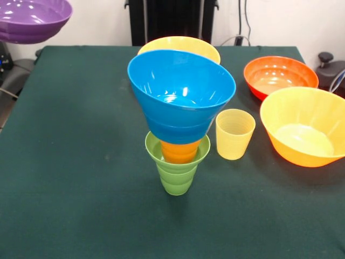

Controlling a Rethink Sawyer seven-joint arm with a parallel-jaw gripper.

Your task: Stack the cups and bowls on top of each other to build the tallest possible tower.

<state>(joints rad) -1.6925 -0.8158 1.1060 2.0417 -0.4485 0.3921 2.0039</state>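
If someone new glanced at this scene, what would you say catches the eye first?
The tower at the table's middle: a green cup holding an orange cup, topped by a tilted blue bowl. At the top left corner a purple bowl shows, cut off by the picture's edge. A pale yellow cup and a big orange bowl wait at right.

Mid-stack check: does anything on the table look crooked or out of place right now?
Yes. The blue bowl atop the tower sits tilted, its rim higher on the left, resting on the orange cup nested in the green cup. A purple bowl shows at the top-left corner, seemingly off the table.
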